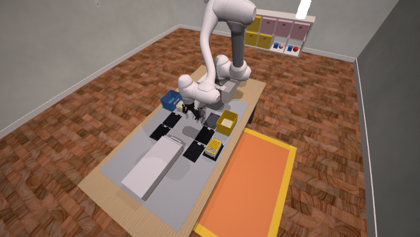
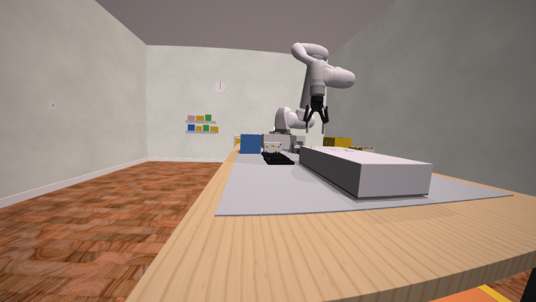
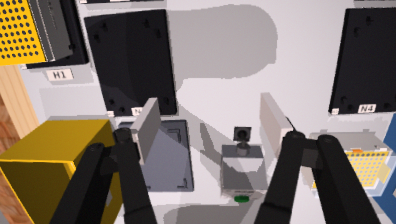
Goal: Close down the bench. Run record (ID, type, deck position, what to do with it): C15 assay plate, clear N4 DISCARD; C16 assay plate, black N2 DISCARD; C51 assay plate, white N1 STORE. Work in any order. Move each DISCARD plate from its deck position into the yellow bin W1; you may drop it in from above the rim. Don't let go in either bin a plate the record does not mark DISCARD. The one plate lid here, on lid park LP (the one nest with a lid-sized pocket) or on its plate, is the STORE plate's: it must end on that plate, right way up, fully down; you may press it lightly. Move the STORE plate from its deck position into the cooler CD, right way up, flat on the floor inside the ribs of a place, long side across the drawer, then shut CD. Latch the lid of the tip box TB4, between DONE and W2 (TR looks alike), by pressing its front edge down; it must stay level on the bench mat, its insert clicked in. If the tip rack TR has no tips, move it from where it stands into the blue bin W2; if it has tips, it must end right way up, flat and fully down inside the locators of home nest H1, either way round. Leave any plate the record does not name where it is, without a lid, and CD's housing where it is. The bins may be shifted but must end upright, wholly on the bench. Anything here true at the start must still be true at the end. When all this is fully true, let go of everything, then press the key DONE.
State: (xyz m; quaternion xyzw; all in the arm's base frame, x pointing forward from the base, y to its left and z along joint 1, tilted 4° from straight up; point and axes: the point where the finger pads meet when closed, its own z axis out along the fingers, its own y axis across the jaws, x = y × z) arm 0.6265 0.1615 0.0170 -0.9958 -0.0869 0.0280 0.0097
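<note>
Hovering the gripper (image 3: 210, 122) well above the bench mat, with the fingers spread roughly two thirds wide and clamping nothing. In the wrist view, looking straight down on the DONE key (image 3: 242, 199) at 6 o'clock, between the two pads.

Seeing the tip box TB4 (image 3: 350, 165) at 4 o'clock, close beside the blue bin (image 3: 390, 150), with its yellow insert showing. Not being able to tell from here whether its lid is latched. Judging that press to be the likely step in hand.

Risking, first, a premature press of the key: dropping straight down from here would be landing a finger or the palm on the green button before everything is truly finished.

Risking, second, a crooked press on the box: coming down off its front edge, or with one finger only, could be tipping it off level, popping the insert loose, or shoving it against the blue bin.

Risking, third, a sideways sweep at low height, clipping the key housing on the way across.

Noting the yellow bin (image 3: 55, 150) at 8 o'clock, the grey lid park (image 3: 167, 155) at 7 o'clock, and the tip rack TR (image 3: 20, 30) at 10 o'clock by the H1 label, all well clear of the fingers.
</note>
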